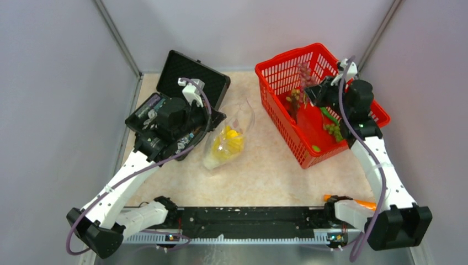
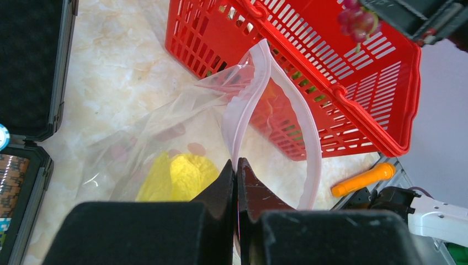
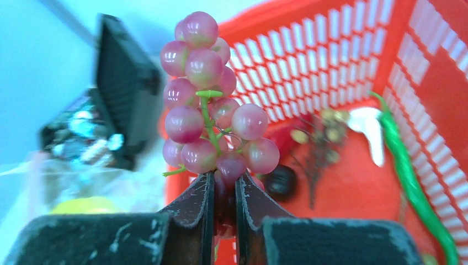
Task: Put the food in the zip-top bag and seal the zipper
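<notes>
From above, the bag [image 1: 229,135] hangs over the worktop [image 1: 265,171] between case [image 1: 193,72] and basket [image 1: 278,110], a yellow bunch [image 1: 232,142] inside. Only the left wrist view shows the left fingers [image 2: 219,190] clenched on its zipper [image 2: 246,99]. The right wrist view shows the right fingers [image 3: 196,204] grasping grapes [image 3: 212,99] above the basket.

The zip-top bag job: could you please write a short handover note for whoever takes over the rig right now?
Left gripper: shut on the bag's pink zipper, holding the mouth open.
Right gripper: shut on the red-purple grapes, held above the red basket.
Done: the yellow leafy bunch is inside the bag.
Left: drop in the held grapes. The green grapes, a small green fruit and a brownish sprig lie in the basket and need bagging. Then seal the zipper.
</notes>
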